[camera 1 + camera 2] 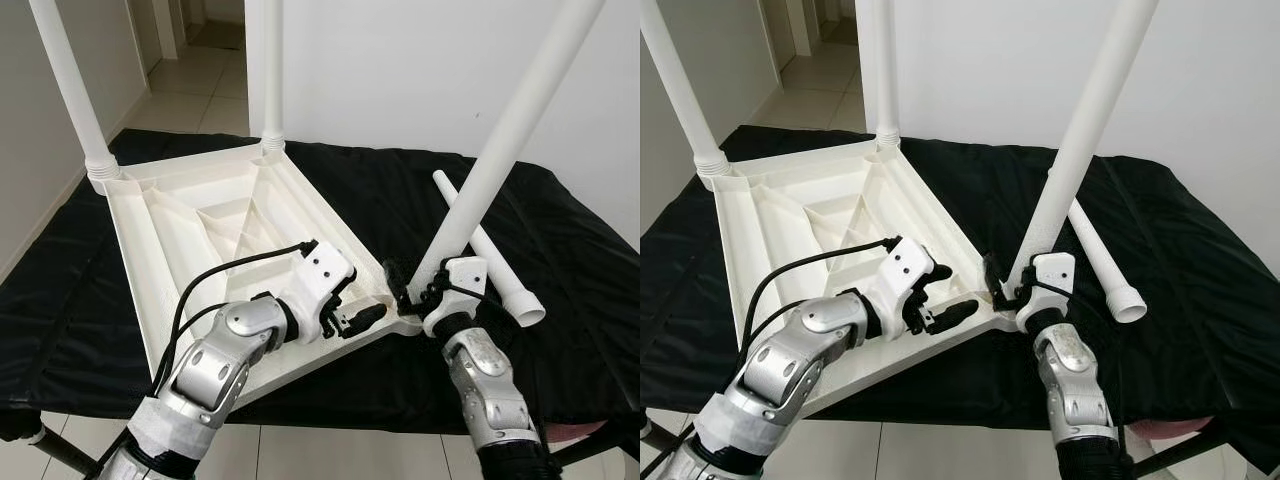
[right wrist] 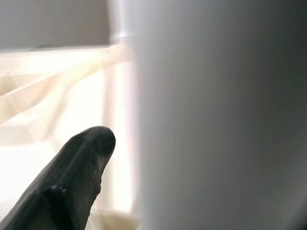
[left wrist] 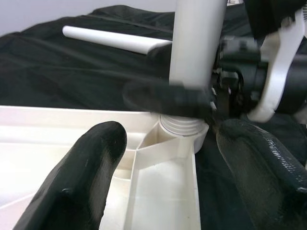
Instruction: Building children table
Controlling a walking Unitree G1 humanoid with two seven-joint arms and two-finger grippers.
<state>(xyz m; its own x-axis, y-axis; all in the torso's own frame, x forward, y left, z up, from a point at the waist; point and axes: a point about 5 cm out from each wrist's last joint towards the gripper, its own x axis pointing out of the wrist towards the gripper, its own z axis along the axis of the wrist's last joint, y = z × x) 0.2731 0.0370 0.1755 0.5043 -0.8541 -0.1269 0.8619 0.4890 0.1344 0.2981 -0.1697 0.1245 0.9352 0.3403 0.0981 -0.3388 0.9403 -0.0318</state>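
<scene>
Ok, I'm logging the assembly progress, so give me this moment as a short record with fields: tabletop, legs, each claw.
tabletop: white ribbed plastic tabletop, upside down on the black cloth-covered surface
legs standing: two white plastic tube legs upright at the far corners
leg in work: third white leg, tilted, its foot at the near corner socket
spare leg: fourth white tube lying on the cloth
right claw: open around the third leg low down
left claw: open, at the tabletop's near corner

Black cloth (image 1: 560, 240) beneath, tiled floor (image 1: 190, 95) beyond.
</scene>
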